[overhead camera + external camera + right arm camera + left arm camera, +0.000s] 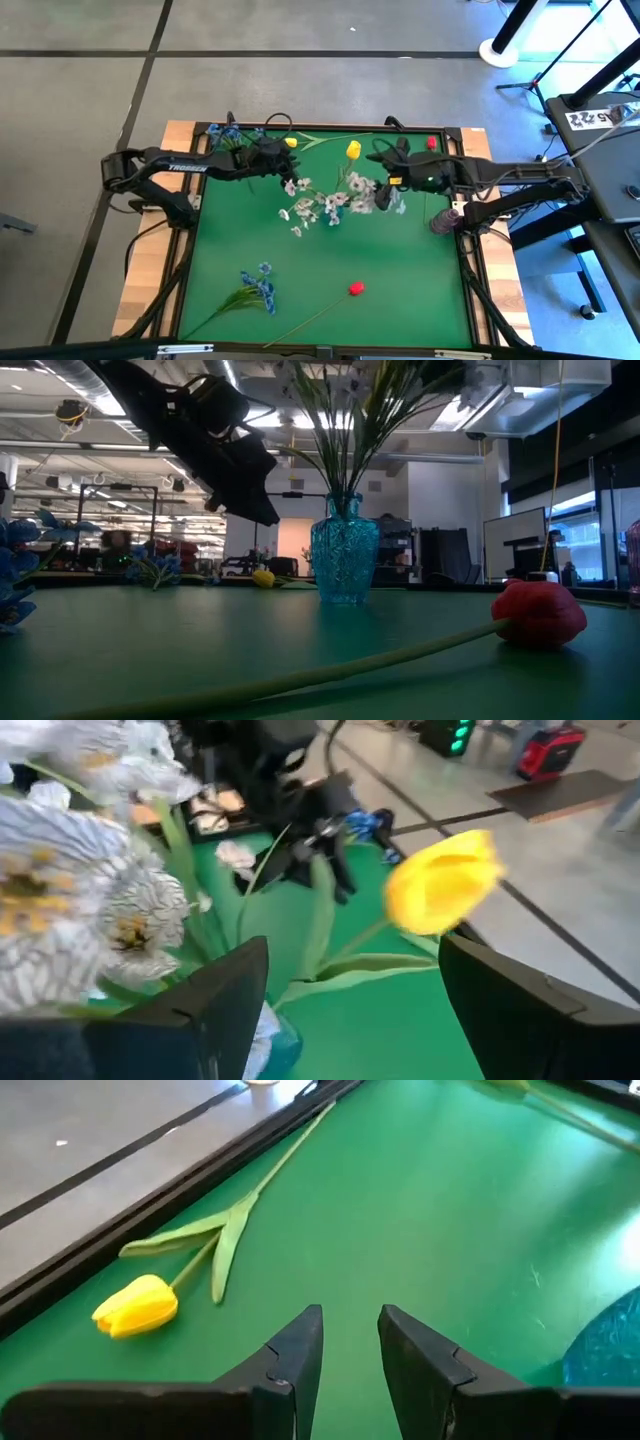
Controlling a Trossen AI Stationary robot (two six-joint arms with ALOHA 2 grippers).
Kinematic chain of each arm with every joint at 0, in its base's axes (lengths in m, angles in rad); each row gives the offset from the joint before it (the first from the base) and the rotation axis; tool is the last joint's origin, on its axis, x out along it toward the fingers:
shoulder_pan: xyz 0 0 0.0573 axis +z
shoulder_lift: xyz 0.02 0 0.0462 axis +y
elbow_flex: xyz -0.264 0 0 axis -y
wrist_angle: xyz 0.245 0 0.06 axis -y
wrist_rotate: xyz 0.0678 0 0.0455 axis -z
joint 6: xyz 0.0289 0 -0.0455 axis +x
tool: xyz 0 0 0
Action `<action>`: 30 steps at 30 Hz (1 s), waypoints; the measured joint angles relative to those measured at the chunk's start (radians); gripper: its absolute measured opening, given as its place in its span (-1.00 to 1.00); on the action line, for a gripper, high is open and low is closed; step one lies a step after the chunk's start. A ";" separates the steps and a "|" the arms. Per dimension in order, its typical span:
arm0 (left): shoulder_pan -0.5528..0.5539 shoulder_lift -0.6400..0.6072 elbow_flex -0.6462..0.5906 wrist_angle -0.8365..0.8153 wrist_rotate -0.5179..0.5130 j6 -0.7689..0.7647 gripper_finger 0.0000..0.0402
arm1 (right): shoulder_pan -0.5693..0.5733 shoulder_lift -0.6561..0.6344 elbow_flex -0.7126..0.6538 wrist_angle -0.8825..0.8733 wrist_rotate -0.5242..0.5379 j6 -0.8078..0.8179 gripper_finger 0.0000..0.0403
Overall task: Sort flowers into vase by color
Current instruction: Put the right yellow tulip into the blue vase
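Note:
A teal glass vase [345,560] stands mid-table holding white sprigs [320,205] and a yellow tulip [440,880]. My right gripper [355,950] hovers open by the bouquet. The tulip's blossom shows just beyond the gap between its fingers, and I see no touch. A second yellow tulip [135,1305] lies flat on the green mat near the far edge. My left gripper [350,1315] is above the mat just short of it, fingers narrowly apart with nothing between them. In the low view this arm [210,440] reaches down beside the vase.
A red tulip [355,288] and a blue sprig [255,290] lie near the front edge. More blue sprigs [225,130] are at the far left corner. A purple vase [445,220] stands at the right edge. A raised dark frame [150,1200] borders the mat.

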 joint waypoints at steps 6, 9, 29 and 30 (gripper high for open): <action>-0.005 0.022 0.001 0.027 0.005 -0.011 -0.51 | 0.001 0.072 -0.002 0.000 -0.014 -0.047 0.39; -0.009 0.026 0.000 0.010 0.007 -0.006 -0.51 | 0.001 0.090 -0.002 0.007 -0.017 -0.046 0.20; -0.043 0.030 0.001 0.008 0.008 -0.004 -0.51 | 0.001 0.077 -0.001 0.102 -0.156 0.166 -0.38; -0.050 0.030 0.001 0.008 0.008 -0.005 -0.51 | 0.000 0.076 -0.001 0.124 -0.149 0.179 -0.34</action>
